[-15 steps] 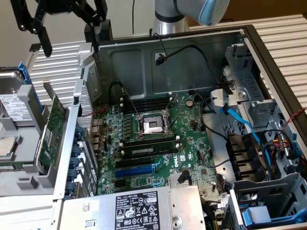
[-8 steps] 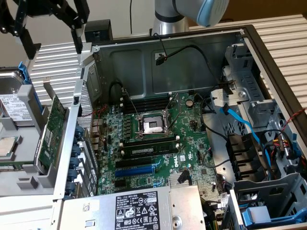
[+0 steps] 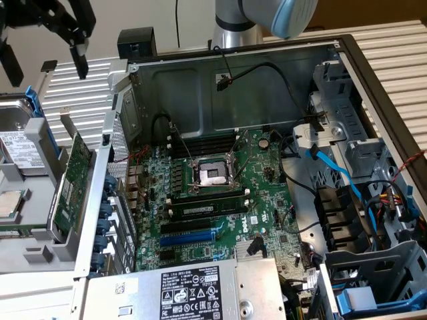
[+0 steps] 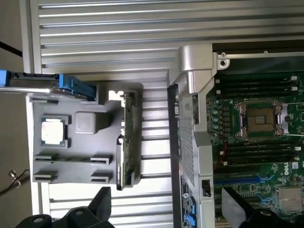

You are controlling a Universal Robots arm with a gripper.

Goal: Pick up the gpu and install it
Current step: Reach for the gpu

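1. The gpu (image 4: 126,142), a small green circuit card (image 3: 70,183), stands on edge in a slot of the grey plastic holder tray (image 4: 76,161), outside the case; we judge it not yet picked up.
2. The black two-fingered hand (image 3: 45,67) hangs well above the tray, fingers (image 4: 99,204) spread wide, holding nothing and touching nothing.
3. The tray lies on the ribbed aluminium table (image 4: 104,28), just beside the open grey metal computer case (image 3: 267,80); a square silver processor chip (image 4: 52,131) sits in another pocket.
4. Inside the case lies the large green motherboard (image 3: 267,173); its long blue expansion slot (image 3: 190,237) looks unoccupied; by our reckoning the grasp, the carry and the seating all remain undone.
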